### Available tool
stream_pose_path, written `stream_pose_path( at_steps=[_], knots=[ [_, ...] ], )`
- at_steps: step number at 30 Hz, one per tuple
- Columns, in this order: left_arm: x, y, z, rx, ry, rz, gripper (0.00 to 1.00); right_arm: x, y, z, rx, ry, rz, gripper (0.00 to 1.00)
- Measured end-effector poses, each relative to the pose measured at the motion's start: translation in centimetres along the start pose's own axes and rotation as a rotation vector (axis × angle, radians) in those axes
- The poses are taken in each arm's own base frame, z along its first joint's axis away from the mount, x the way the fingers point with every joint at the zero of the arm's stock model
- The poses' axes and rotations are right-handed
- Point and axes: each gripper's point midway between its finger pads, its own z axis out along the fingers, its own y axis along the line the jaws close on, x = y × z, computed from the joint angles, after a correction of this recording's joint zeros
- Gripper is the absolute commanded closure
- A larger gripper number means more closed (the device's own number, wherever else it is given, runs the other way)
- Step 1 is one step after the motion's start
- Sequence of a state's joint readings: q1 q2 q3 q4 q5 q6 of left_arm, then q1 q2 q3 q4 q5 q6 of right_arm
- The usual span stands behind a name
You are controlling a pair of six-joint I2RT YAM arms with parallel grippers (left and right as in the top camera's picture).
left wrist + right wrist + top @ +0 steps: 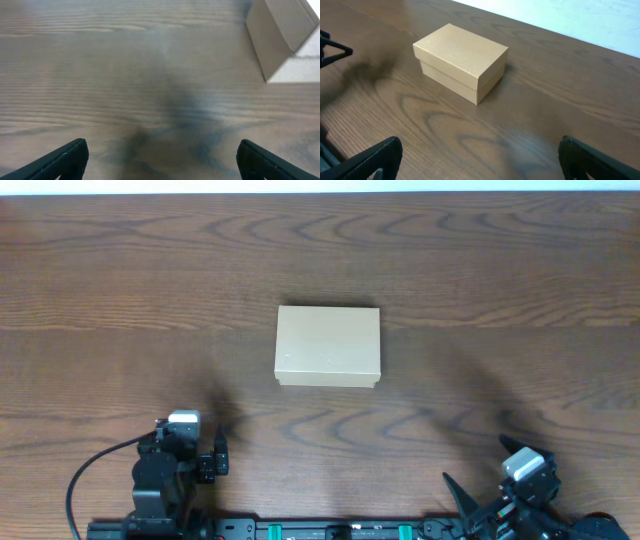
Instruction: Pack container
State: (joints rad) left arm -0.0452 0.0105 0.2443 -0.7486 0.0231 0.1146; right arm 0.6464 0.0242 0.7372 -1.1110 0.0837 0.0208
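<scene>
Left end effector (161,156): jaws spread fully wide, nothing held, nothing touched. Arm positioned at near left edge of counter (100,290).

Right end effector (480,157): jaws spread fully wide, nothing held. Arm positioned at near right corner, angled toward centre.

Container (328,346): lid closed, seated flat at middle of counter, well apart from both end effectors, between them and far edge.
</scene>
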Motion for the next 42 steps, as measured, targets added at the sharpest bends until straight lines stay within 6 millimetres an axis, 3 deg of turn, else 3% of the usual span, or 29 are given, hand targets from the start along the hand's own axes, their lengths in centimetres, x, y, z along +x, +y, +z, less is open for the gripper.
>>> stream_pose_path(
  at_steps=[8,42],
  knots=[
    [1.9,-0.7,1.3,0.044,0.045,0.049,0.05,0.0,0.0,0.0,0.0,0.0,0.0,0.01],
    [1.8,-1.0,1.3,0.062,0.038,0.095,0.05,-0.1,0.0,0.0,0.0,-0.002,0.0,0.01]
  ],
)
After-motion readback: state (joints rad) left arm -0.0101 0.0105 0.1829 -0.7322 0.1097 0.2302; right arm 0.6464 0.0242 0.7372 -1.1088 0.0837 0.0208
